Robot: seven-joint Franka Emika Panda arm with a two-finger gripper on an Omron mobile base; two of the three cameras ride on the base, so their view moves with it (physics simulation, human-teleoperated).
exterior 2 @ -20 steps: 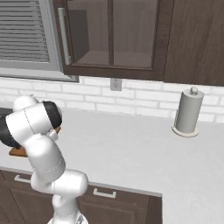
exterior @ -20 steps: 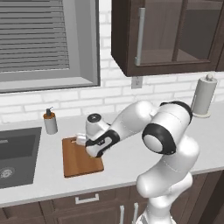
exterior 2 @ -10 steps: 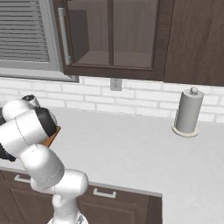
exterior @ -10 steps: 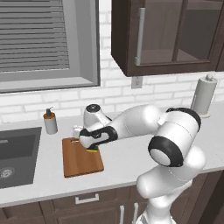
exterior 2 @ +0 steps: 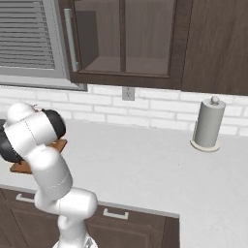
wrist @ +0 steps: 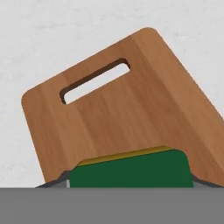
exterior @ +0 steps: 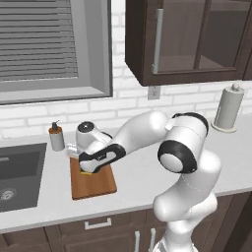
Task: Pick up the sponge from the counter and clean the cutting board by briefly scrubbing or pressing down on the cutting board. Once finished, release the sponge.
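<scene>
The reddish-brown cutting board [exterior: 94,183] lies on the light counter [exterior: 147,173] just right of the sink. In the hand view the cutting board [wrist: 131,100] spreads out below me, its handle slot [wrist: 94,81] at the far end. My gripper [exterior: 87,170] hangs low over the board's far left part, shut on the sponge [exterior: 86,172]. Close up, the sponge [wrist: 131,173] shows its dark green top over a yellow edge, held between the fingertips [wrist: 57,182]. Whether it presses on the wood I cannot tell. The arm hides most of the board [exterior 2: 21,167] in the right base view.
A soap dispenser [exterior: 56,138] stands behind the board's left corner. The dark sink basin [exterior: 15,177] lies to the left. A paper towel roll [exterior: 229,108] stands far right by the brick wall. Wall cabinets [exterior: 192,39] hang above the counter.
The hand has moved left and lower over the board, still holding the sponge. The elbow has stayed about where it was. The board has stayed in place.
</scene>
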